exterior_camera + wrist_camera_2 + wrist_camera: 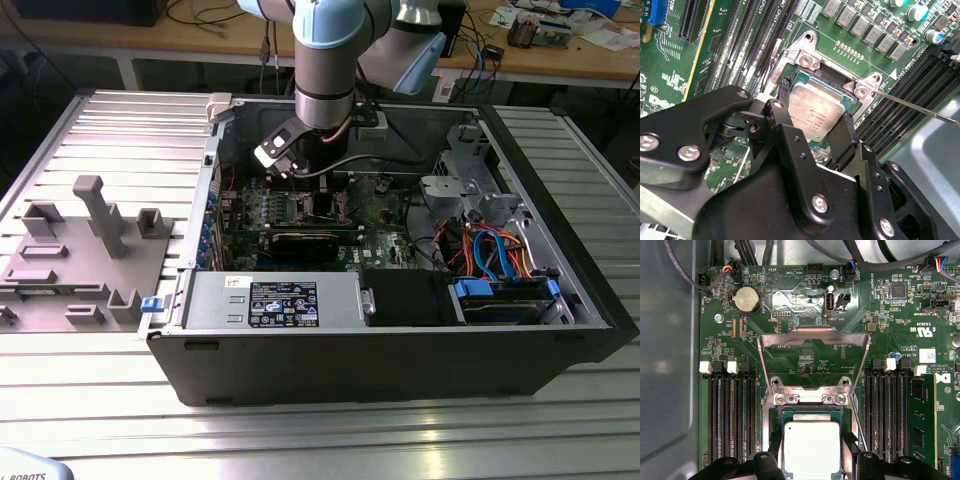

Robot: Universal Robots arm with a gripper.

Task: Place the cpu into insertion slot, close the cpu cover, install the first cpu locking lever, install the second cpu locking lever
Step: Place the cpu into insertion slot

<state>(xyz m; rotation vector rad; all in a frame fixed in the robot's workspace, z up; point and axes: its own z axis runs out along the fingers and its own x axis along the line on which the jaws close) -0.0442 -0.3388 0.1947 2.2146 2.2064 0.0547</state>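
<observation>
Black two-finger gripper [816, 106] low over the socket, fingers [847, 127] set against two opposite edges of the pale silver square cpu [815, 112]. Reads as clamped on the chip, no gap visible at either edge in both wrist views.

Cpu [812, 447] lies square within the socket outline, level with it or a hair above. Cannot tell whether it is fully seated.

Just beyond the chip: silvery metal frame cpu cover [812, 335], open centre, hinged at the socket's far edge, standing up and swung back over the green motherboard [805, 290]. Not closed.

Thin steel wire locking lever [912, 106] runs out from the socket corner, free and angled away across the black memory slots [900, 95]. Same lever [858, 425] beside the chip in the first wrist view, unlatched.

Round silver coin cell [747, 299] further up the board, clear of the work.

Exterior view: arm reaches down into the dark grey open computer case [400, 350], which lies on its side on the ribbed aluminium table [100, 400]; gripper [318, 190] at the board's upper middle.

Progress, as judged: step one, placing the chip, at or near its end. Cover closing and both levers not yet done.
</observation>
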